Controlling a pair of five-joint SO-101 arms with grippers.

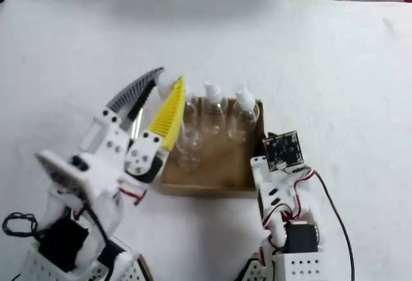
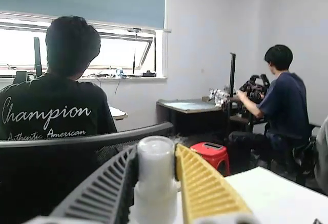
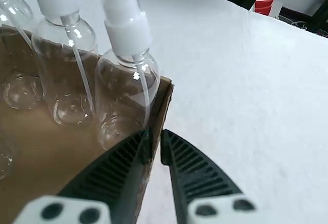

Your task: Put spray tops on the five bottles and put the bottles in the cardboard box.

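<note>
Right now the left gripper (image 1: pixel 170 78) is raised over the back-left corner of the box (image 1: pixel 206 188), grey jaw on one side, yellow jaw on the other. A white spray top (image 2: pixel 155 175) sits squarely between the two jaws, touching both, so the jaws are clenched on it. In the left wrist view the top stands upright in the gap and fills it from jaw to jaw. Cannot tell whether it is seated on a bottle. One clear bottle (image 1: pixel 191 108) stands just beside the yellow jaw, inside the box.

The box lies flat on the white table (image 1: pixel 335 69), between the two arms. Along its back wall stand two upright bottles with white spray tops, the middle bottle (image 1: pixel 213 110) and the corner bottle (image 1: pixel 243 117), close together. Another clear bottle (image 1: pixel 188 147) is in front of them, in the left part of the box.

The right gripper (image 3: pixel 155 133) is low at the right wall of the box, near the back-right corner. Its two black jaws are drawn close with only a thin gap, one jaw inside the box and one outside over the table, and the wall's edge runs into that gap; they look pinched on the wall. The corner bottle stands just beyond the jaw tips, inside the box and apart from them.
</note>
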